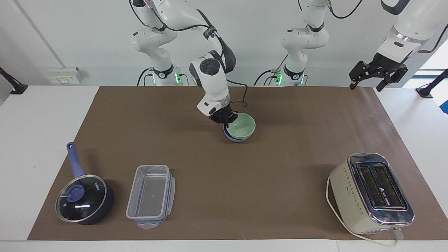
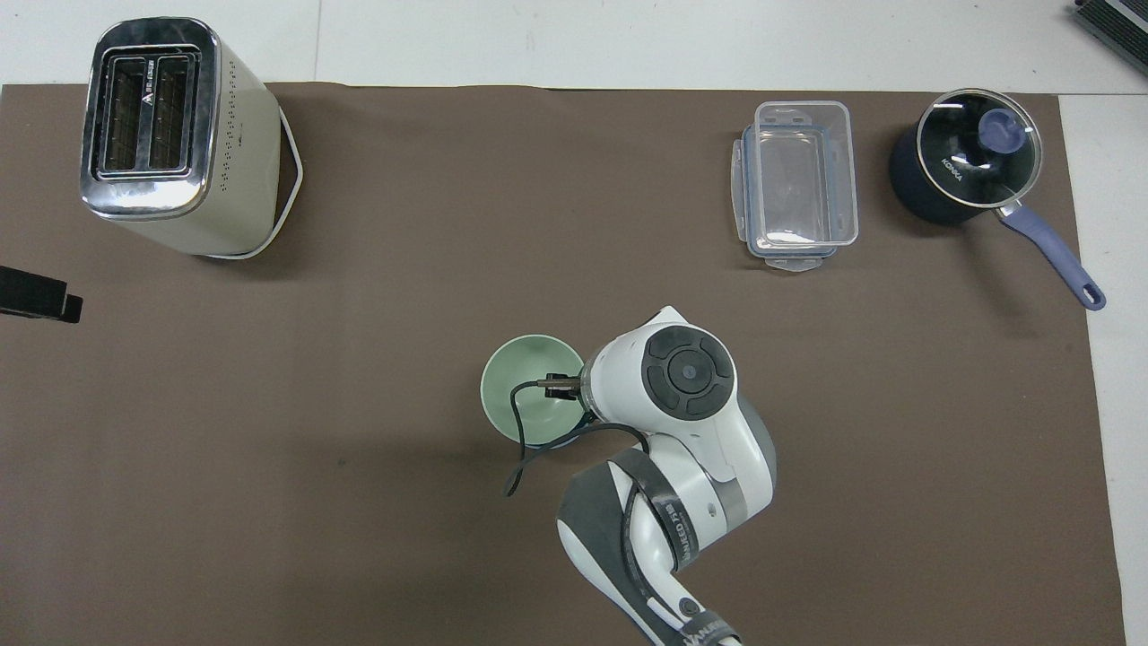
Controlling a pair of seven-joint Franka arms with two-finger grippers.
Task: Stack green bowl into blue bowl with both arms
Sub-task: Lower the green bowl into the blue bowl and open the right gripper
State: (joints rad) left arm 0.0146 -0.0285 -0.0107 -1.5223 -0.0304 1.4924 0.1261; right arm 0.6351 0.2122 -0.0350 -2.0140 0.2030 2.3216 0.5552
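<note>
The pale green bowl point(image 1: 244, 126) point(image 2: 523, 395) sits nested in the blue bowl point(image 1: 234, 139), of which only the lower wall shows under it. Both stand mid-table, near the robots. My right gripper point(image 1: 227, 121) is shut on the green bowl's rim, at the side toward the right arm's end. In the overhead view the right wrist point(image 2: 686, 370) hides that grip. My left gripper point(image 1: 364, 85) point(image 2: 36, 296) hangs open and empty, raised above the table's edge at the left arm's end, and waits there.
A cream toaster point(image 1: 371, 192) point(image 2: 170, 135) stands far from the robots at the left arm's end. A clear plastic container point(image 1: 150, 192) point(image 2: 798, 184) and a lidded dark blue saucepan point(image 1: 84, 199) point(image 2: 973, 166) stand far from the robots at the right arm's end.
</note>
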